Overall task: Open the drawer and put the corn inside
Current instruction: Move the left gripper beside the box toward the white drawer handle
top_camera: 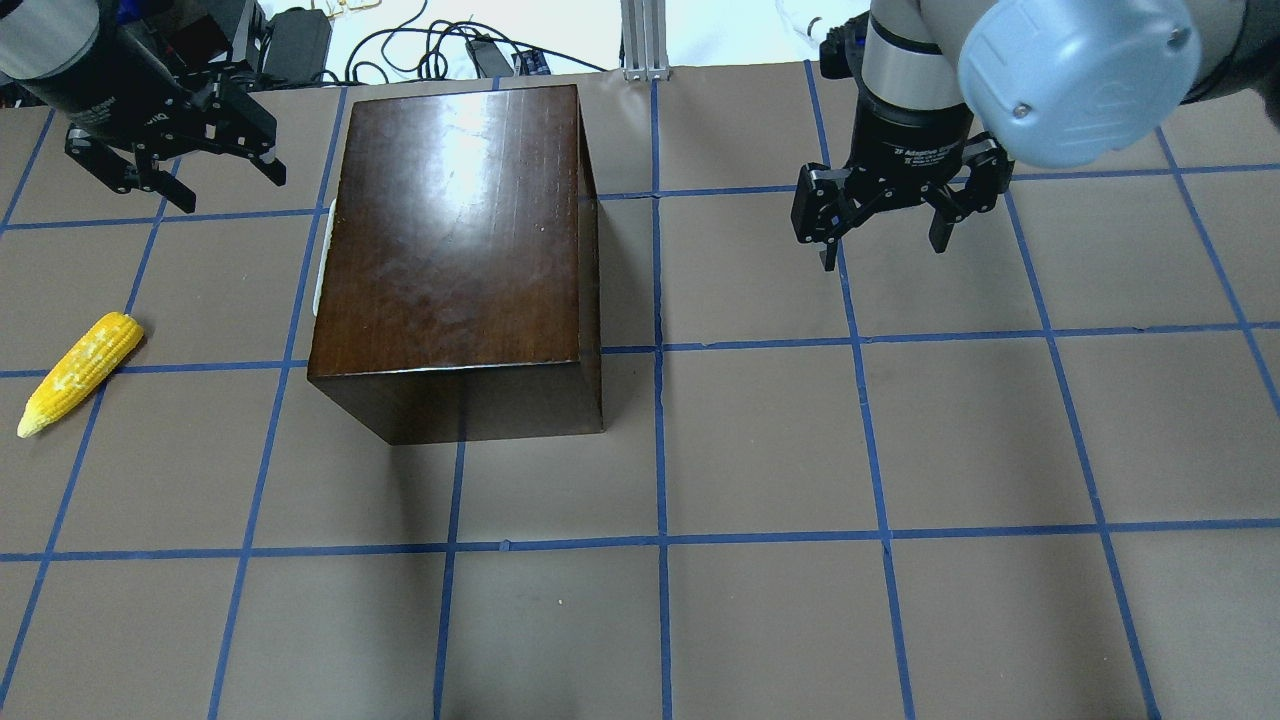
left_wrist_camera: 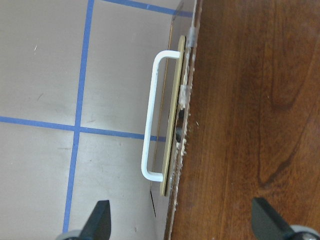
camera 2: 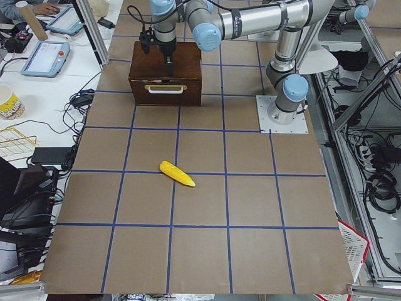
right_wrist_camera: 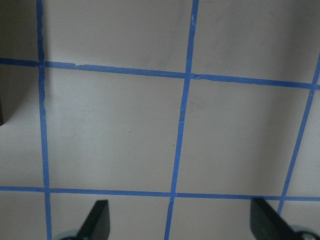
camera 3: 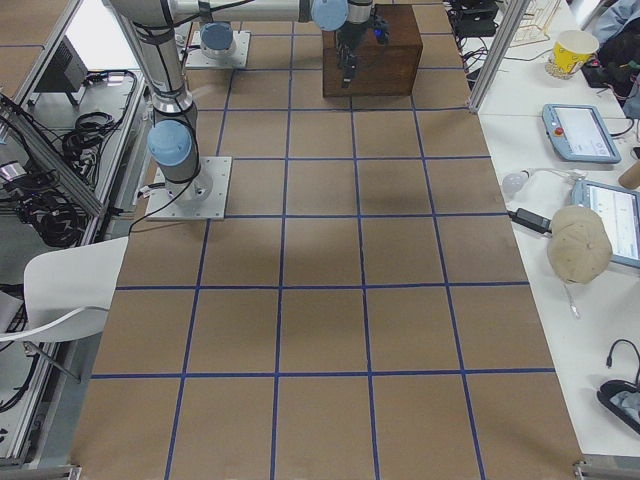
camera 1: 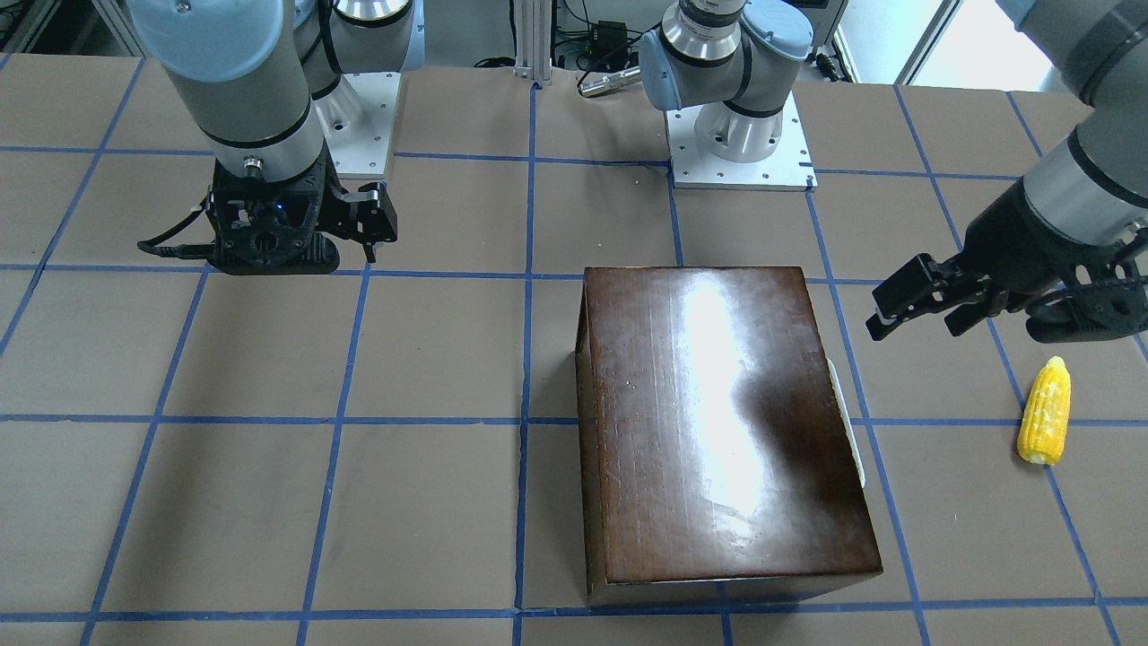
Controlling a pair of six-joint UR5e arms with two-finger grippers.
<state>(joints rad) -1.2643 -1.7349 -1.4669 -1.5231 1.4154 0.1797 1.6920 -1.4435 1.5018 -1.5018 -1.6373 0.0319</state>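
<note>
The glossy dark-brown box [top_camera: 455, 230] stands on the table, and its drawer [camera 2: 166, 89] is shut. The drawer's white handle [left_wrist_camera: 152, 117] faces my left side and shows as a sliver in the overhead view [top_camera: 322, 258]. The yellow corn [top_camera: 80, 370] lies on the table left of the box, apart from it, but to its right in the front view [camera 1: 1046, 411]. My left gripper [top_camera: 225, 190] is open and empty, hovering above the handle side of the box [camera 1: 717, 422]. My right gripper [top_camera: 882, 252] is open and empty over bare table right of the box.
The brown table [top_camera: 760, 450] carries a grid of blue tape lines. The arm bases [camera 1: 740, 144] are bolted at the robot's edge. Tablets, a cap and cables [camera 3: 580, 240] lie on side benches beyond the table.
</note>
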